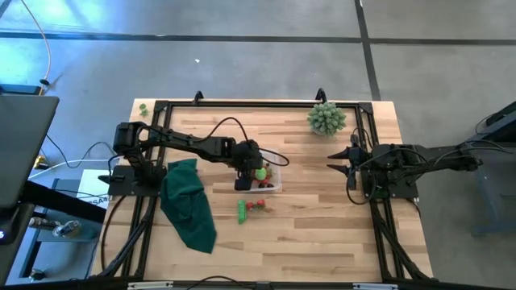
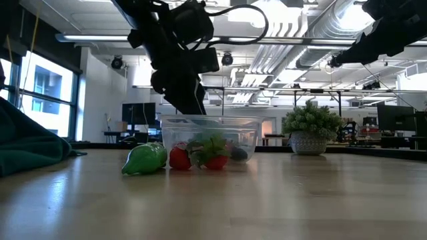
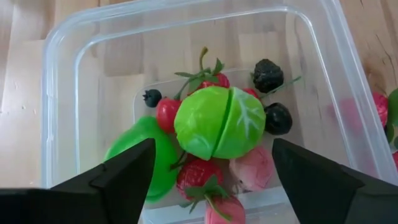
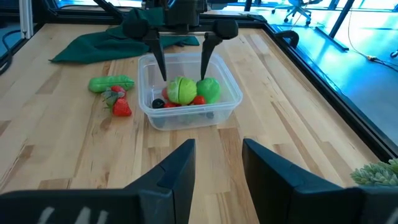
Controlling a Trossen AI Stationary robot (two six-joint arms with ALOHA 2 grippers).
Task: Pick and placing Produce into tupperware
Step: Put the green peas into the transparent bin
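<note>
Clearance existed between the left gripper [image 4: 181, 55], its fingers released directly above the tupperware [image 4: 231, 99], and the green cabbage [image 3: 219, 122] lying among produce inside; right gripper [image 4: 217, 163] waited part-open, well apart.

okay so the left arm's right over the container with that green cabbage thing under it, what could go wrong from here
The left gripper stands open above the tupperware, with the green cabbage perched on top of the heaped produce, so it might roll off or out. The fingers reach down near the clear walls, so lifting away could catch the rim and drag the light container. A green piece and strawberries lie just beside it and could get knocked.
</note>
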